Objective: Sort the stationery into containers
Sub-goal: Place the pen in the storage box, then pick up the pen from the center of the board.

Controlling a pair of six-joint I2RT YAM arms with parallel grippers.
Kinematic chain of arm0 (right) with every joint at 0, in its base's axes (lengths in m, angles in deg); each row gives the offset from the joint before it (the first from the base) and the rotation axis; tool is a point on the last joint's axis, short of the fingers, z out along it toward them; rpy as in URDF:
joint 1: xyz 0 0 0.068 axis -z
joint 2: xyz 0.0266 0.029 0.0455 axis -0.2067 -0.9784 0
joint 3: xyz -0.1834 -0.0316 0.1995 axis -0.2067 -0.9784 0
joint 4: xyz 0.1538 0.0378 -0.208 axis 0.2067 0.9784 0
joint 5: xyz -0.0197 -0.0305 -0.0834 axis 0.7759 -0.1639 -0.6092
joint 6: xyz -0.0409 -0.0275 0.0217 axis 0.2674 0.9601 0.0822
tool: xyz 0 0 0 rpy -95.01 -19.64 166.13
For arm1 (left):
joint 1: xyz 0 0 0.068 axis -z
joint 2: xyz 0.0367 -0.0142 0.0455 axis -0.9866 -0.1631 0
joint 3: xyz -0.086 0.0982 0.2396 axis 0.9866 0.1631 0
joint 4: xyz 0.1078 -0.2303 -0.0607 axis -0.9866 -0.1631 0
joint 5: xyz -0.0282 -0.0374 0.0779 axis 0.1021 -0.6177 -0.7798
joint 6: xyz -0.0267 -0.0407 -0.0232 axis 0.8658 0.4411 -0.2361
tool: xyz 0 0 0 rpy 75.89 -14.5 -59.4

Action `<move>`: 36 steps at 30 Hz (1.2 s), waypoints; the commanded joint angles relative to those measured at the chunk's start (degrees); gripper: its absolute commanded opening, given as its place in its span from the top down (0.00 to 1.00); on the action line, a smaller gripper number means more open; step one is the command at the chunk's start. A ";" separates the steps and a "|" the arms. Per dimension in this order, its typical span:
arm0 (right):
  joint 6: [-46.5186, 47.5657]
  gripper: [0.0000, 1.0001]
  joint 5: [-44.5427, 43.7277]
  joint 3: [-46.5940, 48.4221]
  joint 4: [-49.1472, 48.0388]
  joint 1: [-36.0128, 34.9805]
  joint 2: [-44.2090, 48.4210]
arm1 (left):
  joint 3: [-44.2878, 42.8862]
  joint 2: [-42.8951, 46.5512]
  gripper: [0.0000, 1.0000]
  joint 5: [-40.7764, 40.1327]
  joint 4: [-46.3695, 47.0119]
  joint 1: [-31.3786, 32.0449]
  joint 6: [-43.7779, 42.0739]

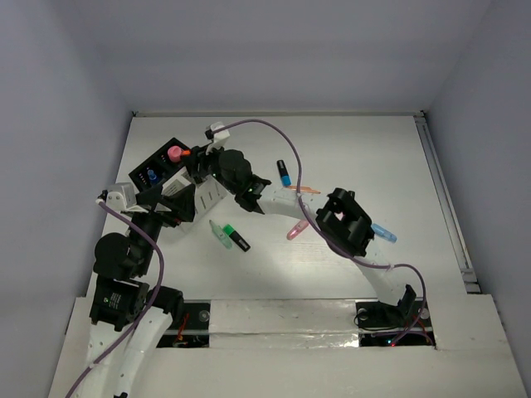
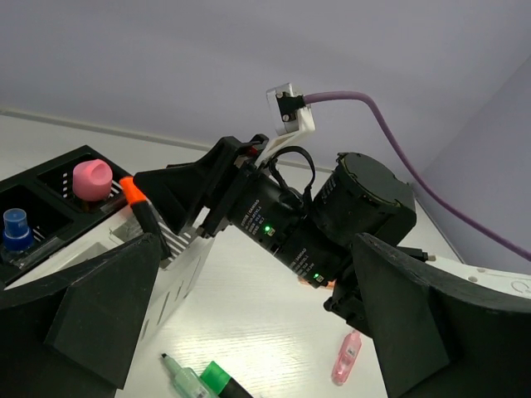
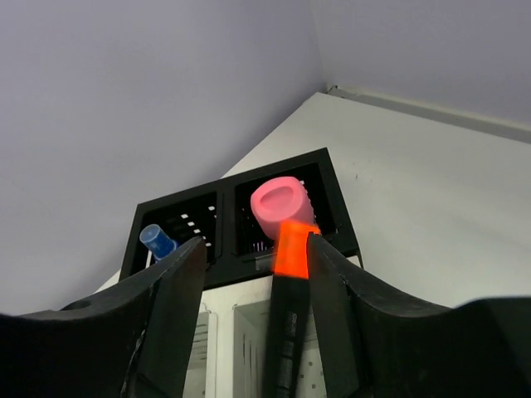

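A black marker with an orange cap (image 3: 292, 249) stands upright in the white container (image 3: 222, 340). It leans on the right finger of my right gripper (image 3: 255, 249), and the left finger stands well apart from it, so the jaws are open. Behind it, the black container (image 3: 224, 186) holds a pink-capped piece (image 3: 282, 203) and a blue-capped one (image 3: 156, 240). My left gripper (image 2: 265, 332) is wide open and empty beside the white container (image 2: 178, 274). Below it on the table lie a mint marker (image 2: 187, 383), a green-capped marker (image 2: 217, 380) and a pink one (image 2: 346, 358).
More stationery lies loose on the table: a blue-capped pen (image 1: 284, 172), an orange pen (image 1: 304, 190) and a light blue one (image 1: 383, 232) beside the right arm. The right arm (image 1: 344, 220) stretches across the middle toward the containers (image 1: 162, 166) at the far left.
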 commanded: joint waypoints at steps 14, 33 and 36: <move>-4.43 0.60 3.40 -17.98 5.22 10.90 17.50 | -0.42 0.16 0.01 2.36 2.83 0.22 -0.46; 7.34 0.27 15.02 13.09 68.26 27.91 0.31 | -0.07 -0.28 0.01 3.87 3.71 0.22 -0.37; 6.90 0.28 15.81 14.68 69.14 27.91 -1.99 | -0.07 -0.19 0.01 3.96 3.62 0.22 -0.37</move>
